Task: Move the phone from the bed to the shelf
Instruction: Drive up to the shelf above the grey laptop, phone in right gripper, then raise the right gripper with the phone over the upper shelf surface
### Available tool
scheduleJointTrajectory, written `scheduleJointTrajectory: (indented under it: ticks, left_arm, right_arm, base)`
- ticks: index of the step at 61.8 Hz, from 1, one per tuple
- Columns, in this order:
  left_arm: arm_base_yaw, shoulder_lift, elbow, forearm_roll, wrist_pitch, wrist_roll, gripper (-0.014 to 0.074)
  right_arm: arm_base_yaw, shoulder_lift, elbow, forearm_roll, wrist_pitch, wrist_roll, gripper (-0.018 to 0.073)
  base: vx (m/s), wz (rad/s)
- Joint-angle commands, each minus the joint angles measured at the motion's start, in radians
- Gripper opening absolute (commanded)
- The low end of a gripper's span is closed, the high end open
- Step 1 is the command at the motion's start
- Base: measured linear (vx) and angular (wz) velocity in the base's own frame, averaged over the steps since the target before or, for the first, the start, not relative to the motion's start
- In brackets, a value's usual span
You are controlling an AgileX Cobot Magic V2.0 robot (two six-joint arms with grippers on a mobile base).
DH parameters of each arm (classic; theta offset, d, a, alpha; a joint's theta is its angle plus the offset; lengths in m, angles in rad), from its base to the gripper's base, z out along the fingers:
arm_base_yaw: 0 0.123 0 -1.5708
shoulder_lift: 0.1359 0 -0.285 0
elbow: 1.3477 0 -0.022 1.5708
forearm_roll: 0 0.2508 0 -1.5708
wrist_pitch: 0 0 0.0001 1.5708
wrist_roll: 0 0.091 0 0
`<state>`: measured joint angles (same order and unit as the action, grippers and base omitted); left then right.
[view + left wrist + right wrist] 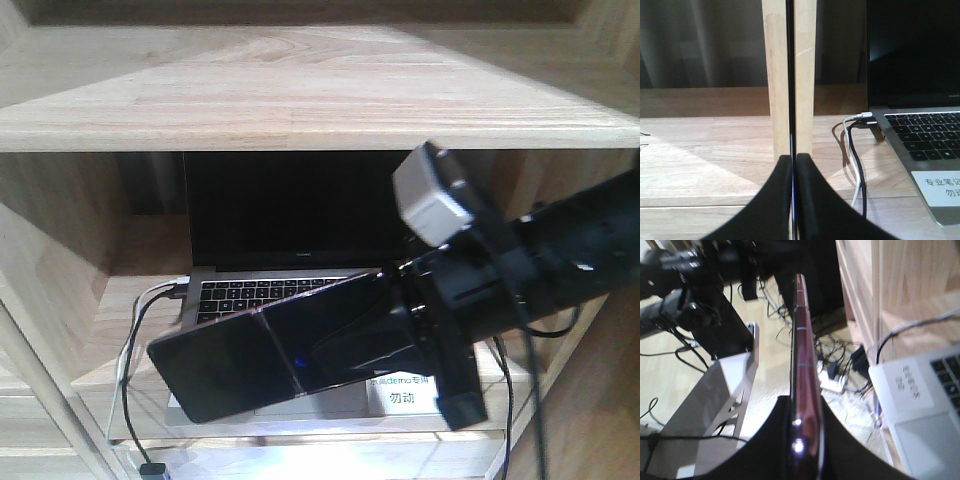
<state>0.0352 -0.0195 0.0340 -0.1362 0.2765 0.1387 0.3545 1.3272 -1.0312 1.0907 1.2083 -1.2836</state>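
The phone [262, 352] is an unfolded glossy black slab, held tilted in the air in front of the shelf's [300, 92] lower cubby, over the front of a laptop. My right gripper [372, 345] comes in from the right and is shut on the phone's right end. The right wrist view shows the phone [802, 340] edge-on, its pinkish rim pinched between the black fingers of the right gripper [804, 403]. In the left wrist view my left gripper [792, 158] is shut just above a pale shelf plank [705, 150]. The bed is out of view.
An open grey laptop [290, 215] fills the lower cubby, with a white label [400, 392] on its palm rest and cables [130, 345] hanging at its left. A vertical wooden post [775, 75] stands straight ahead of the left gripper, left of the laptop [920, 135].
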Motion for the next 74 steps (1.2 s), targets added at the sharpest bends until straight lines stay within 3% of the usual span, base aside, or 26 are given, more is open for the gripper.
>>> scheduleJointTrajectory:
  ticks: [1,36,74]
  left_arm:
    - [-0.001,-0.005,0.002,-0.01,-0.073,-0.004,0.0001]
    - [-0.001,-0.005,0.002,-0.01,-0.073,-0.004,0.0001]
    - [-0.001,-0.005,0.002,-0.01,-0.073,-0.004,0.0001]
  right_arm:
    - [-0.002,-0.072,-0.029,0.104,0.045,-0.011,-0.0001]
    - [-0.002,-0.289,-0.059,0.101,-0.241,0.136,-0.0001]
    - [-0.002,-0.027,-0.562,0.052,-0.251,0.243,-0.0001]
  base:
    - [0.0,0.0]
    - [0.0,0.0]
    - [0.0,0.0]
